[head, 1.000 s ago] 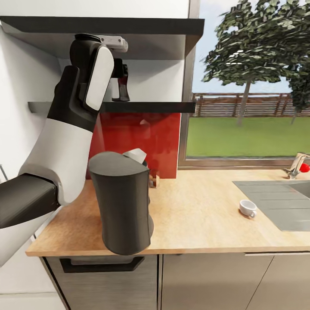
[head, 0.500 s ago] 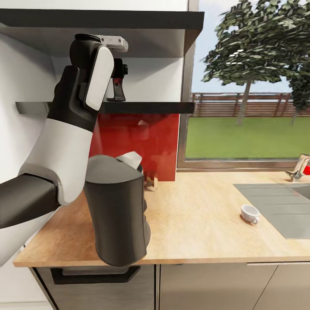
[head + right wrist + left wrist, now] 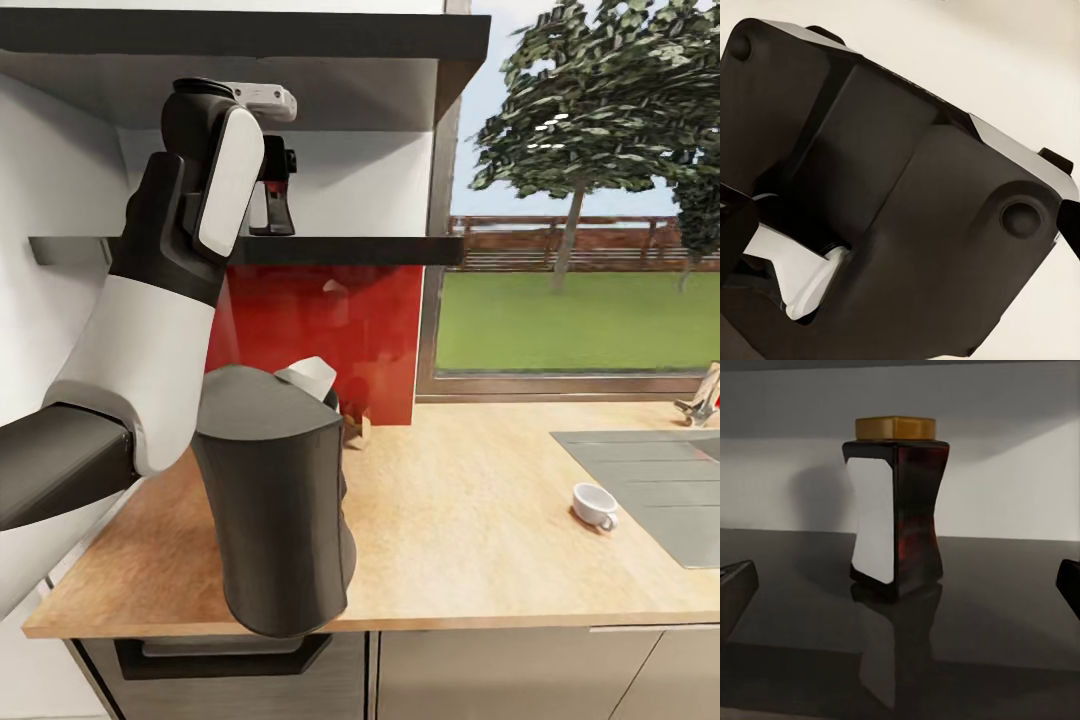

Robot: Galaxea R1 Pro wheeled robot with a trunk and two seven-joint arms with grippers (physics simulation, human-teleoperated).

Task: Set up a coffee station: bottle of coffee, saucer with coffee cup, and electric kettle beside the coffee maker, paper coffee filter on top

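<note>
- Tabletop [image 3: 480, 520]: long tan wood-look top; wide bare stretch between the coffee maker and the sink [image 3: 650, 490].
- Coffee maker [image 3: 275, 500]: tall dark grey body at the tabletop's front left edge.
- Kitchen shelf [image 3: 340, 249]: glossy black slab; bare to either side of the jar.
- Left gripper [image 3: 272, 205]: raised at shelf level, jaws spread, fingertips [image 3: 735, 585] either side of the jar but apart from it.
- Bottle of coffee [image 3: 896, 510]: upright on the shelf, ahead of the jaws.
- Coffee cup [image 3: 594, 505]: just beside the sink.
- Right gripper: jaw state cannot be told.

The glossy black kitchen shelf [image 3: 982, 615] is mirroring the glassy, dark brown bottle of coffee [image 3: 900, 521]; the kitchen countertop [image 3: 470, 520] is looking like matt speckled wood.
</note>
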